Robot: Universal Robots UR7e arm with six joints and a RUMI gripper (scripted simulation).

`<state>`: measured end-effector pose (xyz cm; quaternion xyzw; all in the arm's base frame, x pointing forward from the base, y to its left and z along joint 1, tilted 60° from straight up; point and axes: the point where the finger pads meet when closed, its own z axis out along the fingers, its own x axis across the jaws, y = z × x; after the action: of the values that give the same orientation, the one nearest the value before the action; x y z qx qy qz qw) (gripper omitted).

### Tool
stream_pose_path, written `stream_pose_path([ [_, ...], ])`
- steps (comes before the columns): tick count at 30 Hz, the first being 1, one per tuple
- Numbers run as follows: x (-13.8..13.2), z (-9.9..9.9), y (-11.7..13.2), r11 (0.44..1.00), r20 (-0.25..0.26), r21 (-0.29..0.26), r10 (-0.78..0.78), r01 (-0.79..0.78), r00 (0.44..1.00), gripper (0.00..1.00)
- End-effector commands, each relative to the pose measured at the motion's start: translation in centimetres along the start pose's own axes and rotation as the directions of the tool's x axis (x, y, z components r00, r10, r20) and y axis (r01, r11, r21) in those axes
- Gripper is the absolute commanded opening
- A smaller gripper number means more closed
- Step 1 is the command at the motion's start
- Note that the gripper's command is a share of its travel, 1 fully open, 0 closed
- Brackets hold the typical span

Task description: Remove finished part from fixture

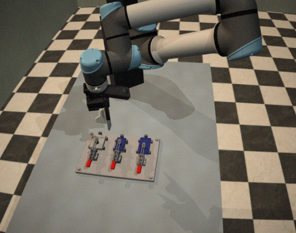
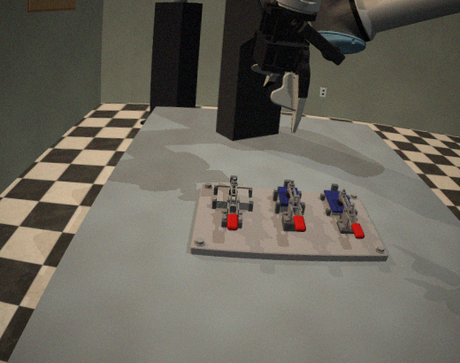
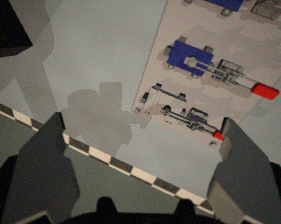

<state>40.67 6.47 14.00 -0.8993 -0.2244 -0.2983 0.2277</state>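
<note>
The finished part (image 1: pixel 100 142) (image 2: pixel 243 195) (image 3: pixel 158 101) is pale, almost the plate's colour, and sits among the posts of the leftmost station in the top and exterior views. A clamp arm reaches over it; its slot is hard to make out. The middle blue blank (image 1: pixel 123 141) (image 2: pixel 283 196) (image 3: pixel 179 57) and the right blue blank (image 1: pixel 148 142) (image 2: pixel 332 202) (image 3: pixel 227 4) sit under their clamp arms. My gripper (image 1: pixel 104 123) (image 2: pixel 280 108) (image 3: pixel 142 116) is open and empty, high above the table behind the fixture plate (image 1: pixel 90 171) (image 2: pixel 254 248) (image 3: pixel 152 56).
Red clamp handles (image 1: pixel 89 162) (image 2: pixel 233 221) (image 3: pixel 219 135) stick out toward the front of the plate. Round screws stand at the plate's corners. A black column (image 2: pixel 254 102) (image 3: pixel 8 30) stands behind on the grey table (image 1: pixel 106 210) (image 2: pixel 165 310).
</note>
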Motion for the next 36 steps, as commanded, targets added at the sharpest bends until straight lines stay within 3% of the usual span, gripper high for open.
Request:
stream_pose_path([
  [1, 0.0, 0.1, 0.2, 0.998, -0.004, -0.002, 0.064, -0.065, 0.998, 1.00],
  [12, 0.0, 0.1, 0.2, 0.998, -0.004, -0.002, 0.065, -0.065, 0.998, 1.00],
  [16, 0.2, 0.1, 0.8, 0.958, -0.030, 0.020, 0.288, -0.287, 0.957, 1.00],
  [18, 0.2, 0.1, 0.8, 0.958, -0.030, 0.020, 0.288, -0.287, 0.957, 1.00],
  [21, 0.3, 0.1, 1.4, 0.896, -0.044, 0.042, 0.443, -0.441, 0.896, 1.00],
  [36, 0.3, 0.1, 1.4, 0.896, -0.044, 0.042, 0.443, -0.441, 0.896, 1.00],
])
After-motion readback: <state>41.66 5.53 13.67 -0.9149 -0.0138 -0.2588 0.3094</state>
